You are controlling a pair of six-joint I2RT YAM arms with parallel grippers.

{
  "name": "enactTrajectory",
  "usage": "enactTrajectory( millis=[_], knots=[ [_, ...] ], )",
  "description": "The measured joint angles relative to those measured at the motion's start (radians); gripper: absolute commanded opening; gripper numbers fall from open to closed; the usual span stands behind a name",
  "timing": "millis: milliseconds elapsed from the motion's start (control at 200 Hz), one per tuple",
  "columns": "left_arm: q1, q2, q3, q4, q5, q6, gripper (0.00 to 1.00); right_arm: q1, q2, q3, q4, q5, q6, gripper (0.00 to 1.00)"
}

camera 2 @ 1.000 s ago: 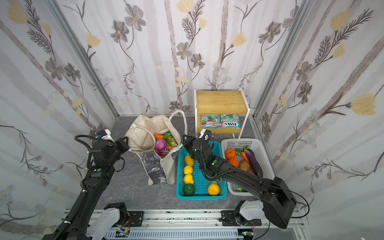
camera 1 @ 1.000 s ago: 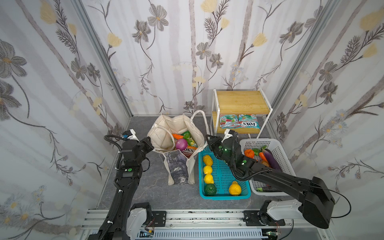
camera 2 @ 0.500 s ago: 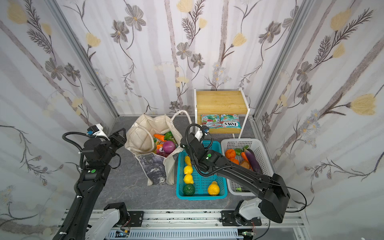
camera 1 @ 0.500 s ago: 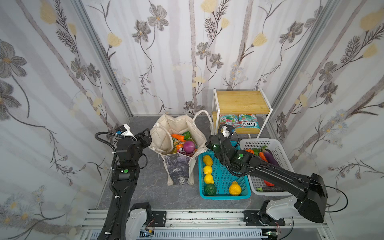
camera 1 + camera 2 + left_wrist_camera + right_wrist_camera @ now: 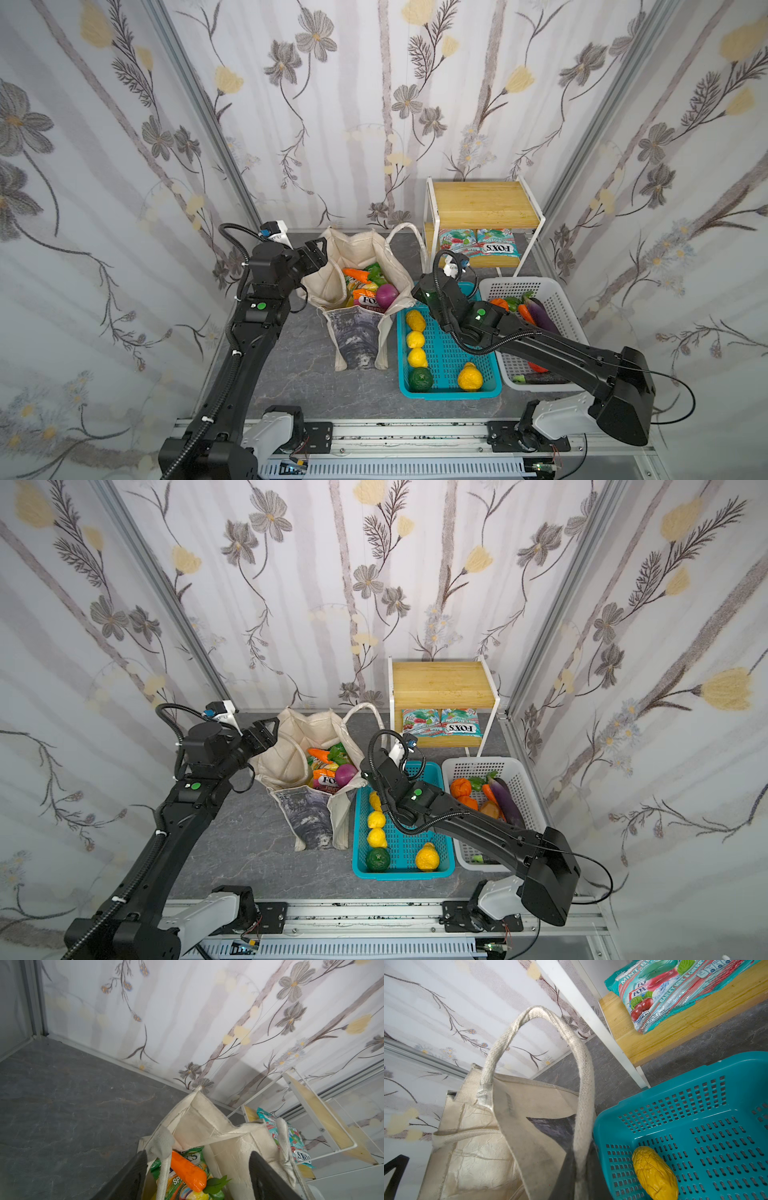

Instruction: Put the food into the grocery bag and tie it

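The surface (image 5: 291,374) is a dark grey stone-look slab, closed in on three sides by pale walls (image 5: 374,104) printed with grey and yellow flowers.

The grocery bag (image 5: 357,336) stands open near the middle of it, with its dark print facing the robot. Inside the bag lie a carrot (image 5: 355,274), a purple onion (image 5: 386,294), a green pepper (image 5: 376,270) and a candy packet (image 5: 365,300). One strap (image 5: 579,1076) stands up in a loop.

Just beside the bag, on the right arm's side, sits the teal basket (image 5: 449,392) with yellow fruits (image 5: 414,338) and one green fruit (image 5: 420,377). Beyond it from the bag is the white basket (image 5: 519,286), which holds an aubergine (image 5: 540,311) and orange pieces. Behind these baskets, a white rack (image 5: 482,203) carries two more packets (image 5: 478,247) on its lower shelf.

The left gripper (image 5: 197,1154) hovers over the bag's rim with its fingers (image 5: 135,1174) well apart and nothing between them. The right gripper (image 5: 409,297) is at the bag's rim on the teal basket's side. Its fingers are closed on the standing strap.

Compared with a second ago, the left gripper has let go and opened, and it has moved up to the far corner of the bag. The bag's mouth now stands wider, and the onion lies closer to the teal basket. The baskets and the rack have not moved.
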Motion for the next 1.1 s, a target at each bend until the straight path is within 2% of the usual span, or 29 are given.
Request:
enactTrajectory(
  millis=[125,330,580,709,729,759,834,974,1099],
  knots=[
    [-0.06,0.05,0.005,-0.014,-0.057,0.014,0.8,0.0,-0.001,-0.004,0.0,0.001,0.0,0.0],
    [-0.076,0.132,0.021,-0.015,-0.167,0.022,0.79,0.0,-0.001,-0.01,0.0,0.001,0.0,0.0],
    [-0.101,0.19,0.011,0.016,-0.232,-0.058,0.76,0.001,0.0,-0.022,0.01,-0.001,0.0,0.0],
    [-0.12,0.221,-0.016,0.072,-0.277,-0.101,0.59,0.001,0.003,-0.025,0.018,-0.002,0.0,0.0],
    [-0.121,0.225,-0.023,0.079,-0.286,-0.108,0.53,0.001,0.003,-0.026,0.02,-0.002,-0.001,0.0],
    [-0.123,0.229,-0.031,0.086,-0.299,-0.114,0.4,0.001,0.004,-0.028,0.021,-0.004,-0.001,0.0],
    [-0.127,0.237,-0.04,0.108,-0.328,-0.132,0.0,0.001,0.004,-0.033,0.021,-0.008,-0.001,0.0],
    [-0.131,0.223,-0.035,0.14,-0.343,-0.145,0.0,0.001,0.003,-0.042,0.028,-0.008,-0.005,0.0],
    [-0.128,0.141,-0.008,0.143,-0.312,-0.146,0.0,0.001,0.003,-0.042,0.04,-0.008,-0.016,0.0]
  ],
)
